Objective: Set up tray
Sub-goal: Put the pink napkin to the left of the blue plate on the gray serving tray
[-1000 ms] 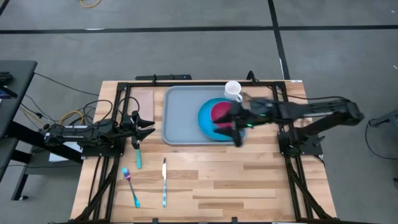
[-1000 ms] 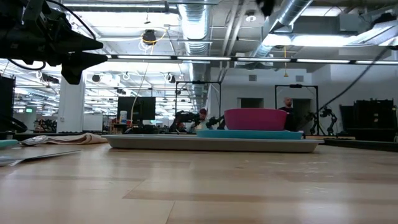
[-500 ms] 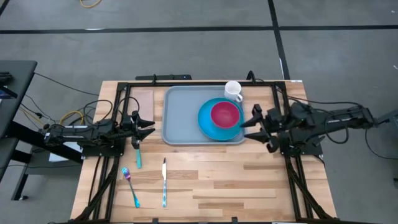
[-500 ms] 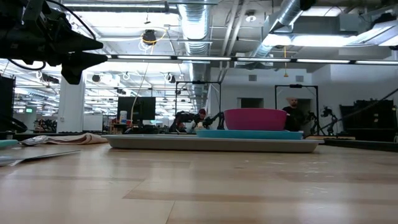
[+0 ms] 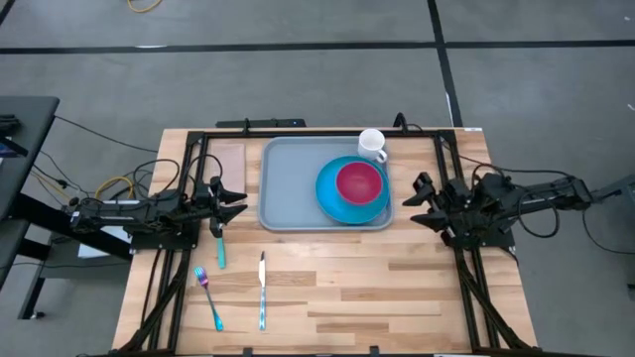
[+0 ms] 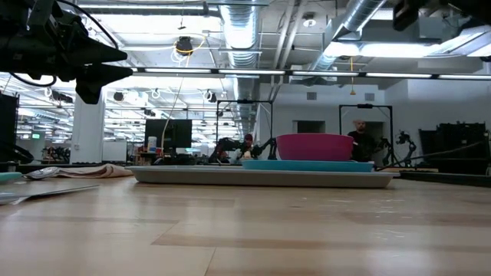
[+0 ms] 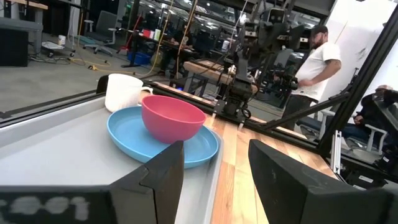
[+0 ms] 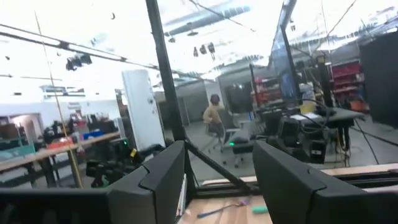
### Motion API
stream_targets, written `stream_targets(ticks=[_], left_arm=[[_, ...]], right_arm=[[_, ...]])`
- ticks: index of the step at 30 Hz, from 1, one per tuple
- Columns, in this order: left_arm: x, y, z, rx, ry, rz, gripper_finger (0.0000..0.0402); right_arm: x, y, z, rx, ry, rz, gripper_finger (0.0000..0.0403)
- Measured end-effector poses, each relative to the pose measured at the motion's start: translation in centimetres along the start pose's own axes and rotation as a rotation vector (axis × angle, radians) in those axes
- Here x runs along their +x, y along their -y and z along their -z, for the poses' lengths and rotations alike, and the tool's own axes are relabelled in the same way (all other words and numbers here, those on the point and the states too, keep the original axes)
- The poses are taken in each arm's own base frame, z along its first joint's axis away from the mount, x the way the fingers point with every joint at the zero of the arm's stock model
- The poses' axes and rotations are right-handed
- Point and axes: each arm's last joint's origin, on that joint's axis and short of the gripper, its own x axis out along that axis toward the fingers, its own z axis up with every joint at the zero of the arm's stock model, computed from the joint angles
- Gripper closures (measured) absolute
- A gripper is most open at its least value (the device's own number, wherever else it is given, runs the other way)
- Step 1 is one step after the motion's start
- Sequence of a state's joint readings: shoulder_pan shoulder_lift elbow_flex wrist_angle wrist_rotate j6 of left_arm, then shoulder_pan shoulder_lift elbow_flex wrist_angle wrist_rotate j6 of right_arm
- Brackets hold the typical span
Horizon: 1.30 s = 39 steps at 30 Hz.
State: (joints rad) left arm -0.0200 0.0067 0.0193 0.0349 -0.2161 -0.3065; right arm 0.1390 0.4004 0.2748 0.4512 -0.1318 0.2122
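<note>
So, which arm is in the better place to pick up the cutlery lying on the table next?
The left. The left gripper hangs open just above the teal-handled utensil, with the fork and knife nearby. The right gripper, also open, is beyond the tray.

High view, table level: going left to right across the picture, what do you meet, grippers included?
Left gripper → tray → blue plate carrying the pink bowl → right gripper. The cutlery nearer the front edge and the white mug are left out, since they overlap these in the order.
</note>
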Motion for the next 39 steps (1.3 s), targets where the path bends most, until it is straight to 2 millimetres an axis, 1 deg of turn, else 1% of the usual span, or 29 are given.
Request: stream_targets(ticks=[7, 11, 20, 24, 31, 37, 39], left_arm=[[0.0, 0.0, 0.0, 0.000, 0.000, 0.000, 0.0232], [0.0, 0.0, 0.0, 0.000, 0.000, 0.000, 0.0232], [0.0, 0.0, 0.0, 0.000, 0.000, 0.000, 0.0232], [0.0, 0.0, 0.0, 0.000, 0.001, 0.000, 0.0232], [0.0, 0.0, 0.0, 0.000, 0.001, -0.001, 0.0232], [0.0, 0.0, 0.0, 0.000, 0.001, -0.001, 0.0232], [0.0, 0.0, 0.0, 0.000, 0.001, -0.001, 0.0232]], right_arm=[[-2.6, 0.0, 1.4, 0.018, 0.122, -0.026, 0.0221], [-3.6, -0.1, 1.5, 0.010, 0.188, -0.025, 0.0221], [-5.1, 0.1, 3.0, -0.005, 0.289, -0.034, 0.0221], [-5.0, 0.2, 3.6, -0.017, 0.226, -0.018, 0.0221], [-4.7, 0.8, 6.0, -0.073, -0.014, 0.046, 0.0221], [-5.0, 1.7, 7.2, -0.108, -0.124, 0.301, 0.0221], [-5.0, 1.9, 7.4, -0.120, -0.143, 0.335, 0.0221]])
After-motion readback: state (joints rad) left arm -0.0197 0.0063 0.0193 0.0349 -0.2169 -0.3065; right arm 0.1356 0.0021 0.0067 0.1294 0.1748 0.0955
